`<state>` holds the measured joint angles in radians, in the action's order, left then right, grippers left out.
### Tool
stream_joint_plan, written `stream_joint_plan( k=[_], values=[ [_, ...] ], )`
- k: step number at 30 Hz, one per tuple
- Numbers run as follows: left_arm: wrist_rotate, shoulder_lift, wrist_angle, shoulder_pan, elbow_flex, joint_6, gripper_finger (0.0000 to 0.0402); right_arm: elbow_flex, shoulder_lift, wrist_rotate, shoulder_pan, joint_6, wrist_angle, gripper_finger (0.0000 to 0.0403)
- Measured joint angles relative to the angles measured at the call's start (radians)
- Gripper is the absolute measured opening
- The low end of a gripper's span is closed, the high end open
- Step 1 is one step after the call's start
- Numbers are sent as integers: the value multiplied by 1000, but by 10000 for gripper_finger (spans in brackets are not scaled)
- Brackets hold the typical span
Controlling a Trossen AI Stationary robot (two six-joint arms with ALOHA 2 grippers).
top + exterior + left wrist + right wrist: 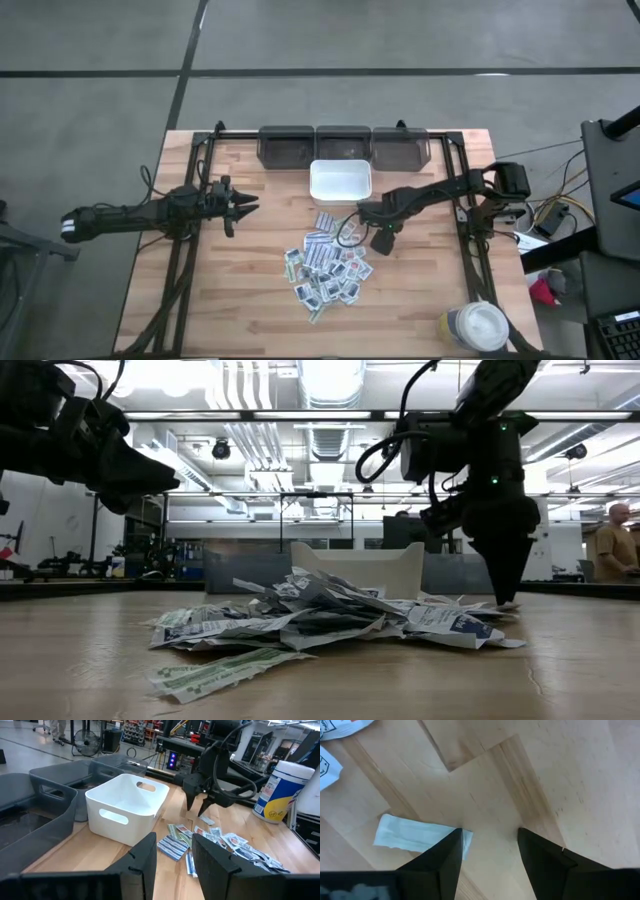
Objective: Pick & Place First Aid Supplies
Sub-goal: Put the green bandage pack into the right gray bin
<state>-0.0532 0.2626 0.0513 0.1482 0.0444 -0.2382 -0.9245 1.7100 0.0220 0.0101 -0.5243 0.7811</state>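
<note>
Shift the right gripper [487, 851], jaws released, until both fingers straddle the pale strip [415, 834], then close; the left gripper [240, 207] waits released.

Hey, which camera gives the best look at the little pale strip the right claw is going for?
The right wrist view: the pale strip lies flat on the wooden table, with one finger of the open right claw at its end. The low view shows only a sliver beneath the claw; the high view hides it; the left wrist view shows it small.

Pale strip [415, 836] partly behind end effector finger, gripper [478, 328] cut off btm edge
</note>
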Motion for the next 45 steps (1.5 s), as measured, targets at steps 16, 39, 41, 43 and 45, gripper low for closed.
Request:
stream_joint_plan(
  k=[16,39,41,43,45],
  values=[
    [0,0,0,0,0,-2,119,22,-2,-29,0,-47,4,113],
    [0,0,0,0,0,-2,120,33,-160,-10,3,-52,27,8],
    [0,0,0,0,0,-2,119,33,-192,-10,3,-52,25,8],
    [0,0,0,0,0,-3,120,32,-216,-10,3,-52,25,8],
    [0,0,0,0,0,-11,120,33,-242,-7,4,-52,24,8]
  ],
)
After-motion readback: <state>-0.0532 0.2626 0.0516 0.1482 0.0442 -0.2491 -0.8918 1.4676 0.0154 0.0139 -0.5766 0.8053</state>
